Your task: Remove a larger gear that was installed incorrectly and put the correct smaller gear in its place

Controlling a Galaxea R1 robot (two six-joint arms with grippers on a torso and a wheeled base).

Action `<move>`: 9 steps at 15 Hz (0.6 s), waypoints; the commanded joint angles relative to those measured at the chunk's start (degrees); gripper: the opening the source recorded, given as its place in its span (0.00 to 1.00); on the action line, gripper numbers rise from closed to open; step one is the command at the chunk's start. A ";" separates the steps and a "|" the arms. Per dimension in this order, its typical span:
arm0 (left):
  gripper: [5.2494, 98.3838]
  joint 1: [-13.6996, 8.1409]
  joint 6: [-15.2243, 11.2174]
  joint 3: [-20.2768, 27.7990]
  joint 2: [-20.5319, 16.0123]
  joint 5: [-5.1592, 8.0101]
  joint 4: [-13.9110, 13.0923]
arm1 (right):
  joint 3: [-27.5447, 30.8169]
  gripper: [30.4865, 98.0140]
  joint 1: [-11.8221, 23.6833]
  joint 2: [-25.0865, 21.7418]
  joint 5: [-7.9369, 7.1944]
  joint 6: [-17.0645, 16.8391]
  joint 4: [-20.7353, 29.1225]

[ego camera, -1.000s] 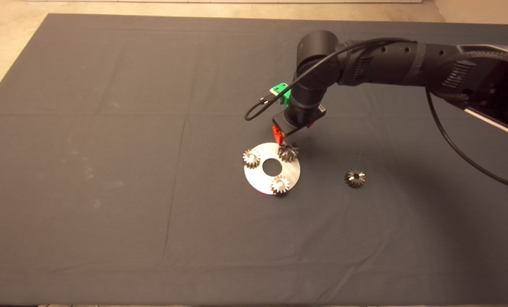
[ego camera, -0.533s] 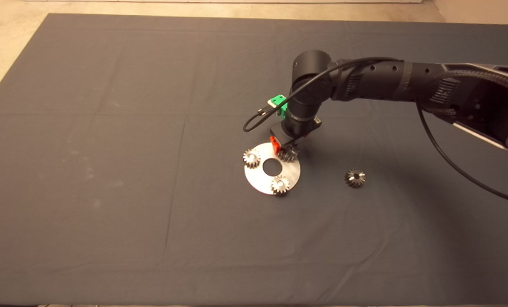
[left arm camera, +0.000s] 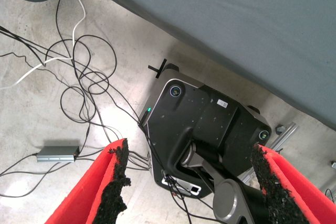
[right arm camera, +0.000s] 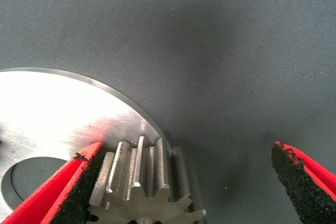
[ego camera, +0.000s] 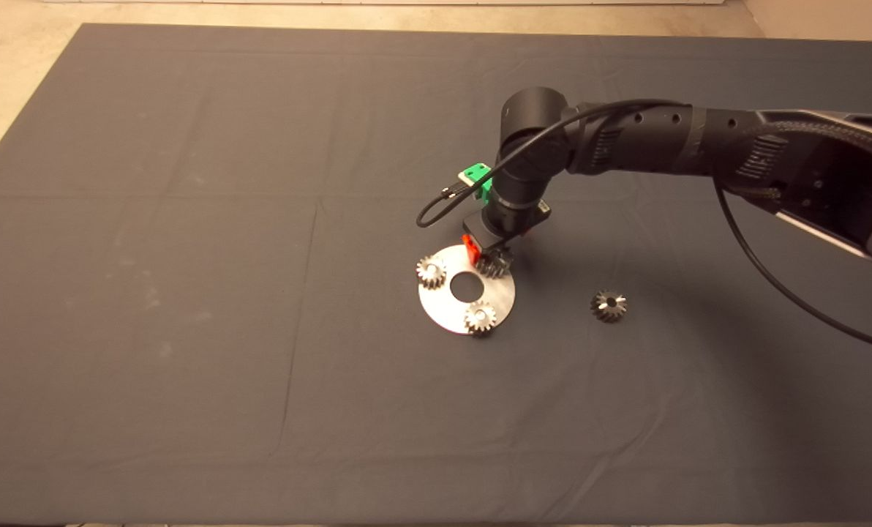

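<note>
Round shiny steel plate [ego camera: 456, 310] carries three gears: two pale small gears [ego camera: 431, 271] and the larger dark-grey steel gear [ego camera: 496, 262]. The right hand [right arm camera: 184, 187] straddles this gear, fingers spread. One small dark steel gear [ego camera: 609, 305] lies apart on the worktop [ego camera: 187, 293]. The left hand [left arm camera: 189, 182] is open.

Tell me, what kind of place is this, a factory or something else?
Probably a robotics lab or test room, not a factory line. A dark mat covers the table, steel gears sit on a round metal plate, and loose cables trail over a bare concrete floor by the robot's base.
</note>
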 commanded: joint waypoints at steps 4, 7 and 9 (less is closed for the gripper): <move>0.58 1.00 -0.16 0.67 -0.15 7.57 0.43 | 0.20 0.79 1.62 0.32 -5.78 0.21 10.71; 0.58 1.00 -0.16 0.67 -0.14 7.57 0.43 | 0.20 0.79 1.62 0.32 -5.87 0.25 10.71; 0.58 1.00 -0.16 0.67 -0.23 7.57 0.43 | 0.28 0.79 1.62 0.32 -5.78 0.21 10.71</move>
